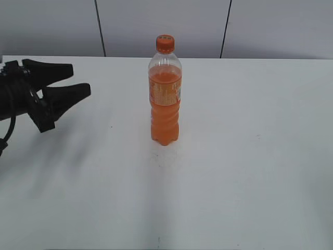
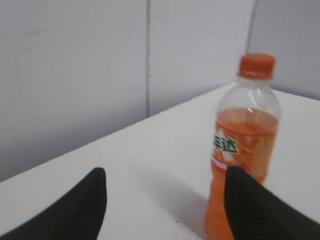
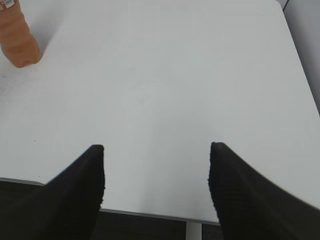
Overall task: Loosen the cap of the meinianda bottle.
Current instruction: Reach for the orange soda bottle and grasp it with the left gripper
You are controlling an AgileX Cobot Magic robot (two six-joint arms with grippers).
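The meinianda bottle (image 1: pixel 165 99) stands upright in the middle of the white table, clear plastic with orange drink and an orange label. Its orange cap (image 1: pixel 165 44) sits on the neck. My left gripper (image 1: pixel 78 80) is open and empty at the left of the table, well apart from the bottle and pointing toward it. In the left wrist view the bottle (image 2: pixel 245 145) and cap (image 2: pixel 256 65) stand ahead beyond the right jaw of the gripper (image 2: pixel 165 192). My right gripper (image 3: pixel 156 165) is open and empty over the table's near edge; the bottle's base (image 3: pixel 19 42) shows far off at upper left.
The white table (image 1: pixel 250 156) spreads around the bottle. Grey wall panels (image 1: pixel 156 26) stand behind its far edge. The right wrist view shows the table's front edge (image 3: pixel 150 215) and right edge (image 3: pixel 300 65).
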